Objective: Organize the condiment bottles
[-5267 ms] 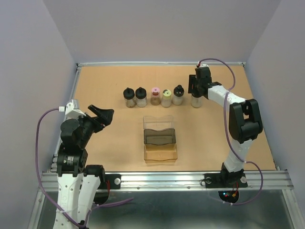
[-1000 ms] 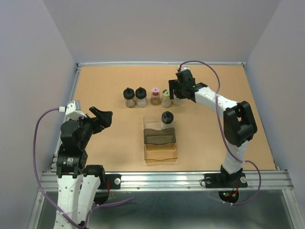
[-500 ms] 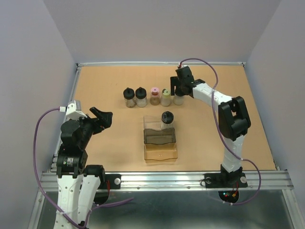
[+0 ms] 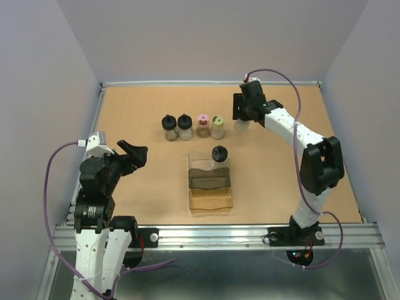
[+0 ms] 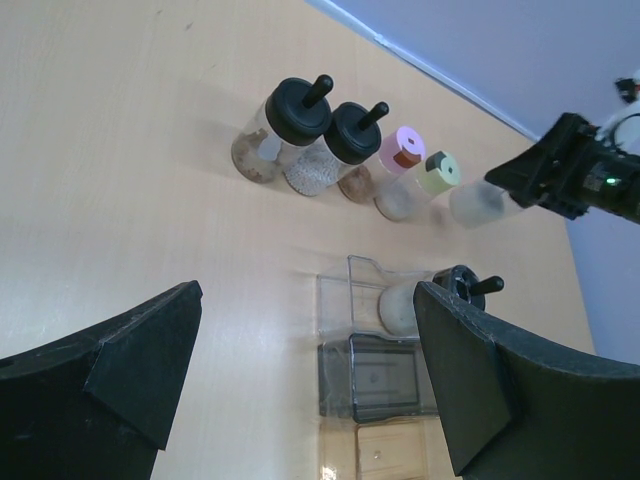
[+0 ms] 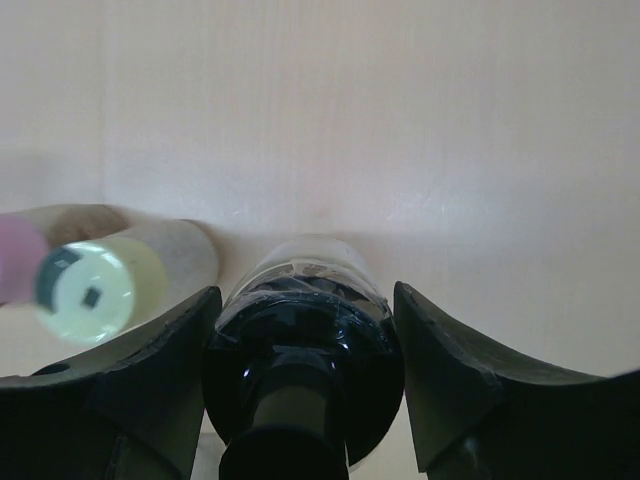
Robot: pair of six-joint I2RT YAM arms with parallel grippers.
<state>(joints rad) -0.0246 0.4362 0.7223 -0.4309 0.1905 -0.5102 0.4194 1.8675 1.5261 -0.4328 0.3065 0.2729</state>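
Condiment bottle (image 6: pixel 300 345) — clear, round, glossy black cap — sits in right tool (image 6: pixel 302 300).

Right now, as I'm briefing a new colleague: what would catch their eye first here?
The right gripper clamps a black-capped bottle at the back, just right of the yellow-green-capped bottle ending the row. A second black-capped bottle stands in the far compartment of the brown-tinted tray at mid-table.

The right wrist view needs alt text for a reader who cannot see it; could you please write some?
A black-capped bottle is clamped in the right gripper, seen from above. To its left is a yellow-green-capped bottle, with a blurred pink cap at the frame's edge, over a tan table.
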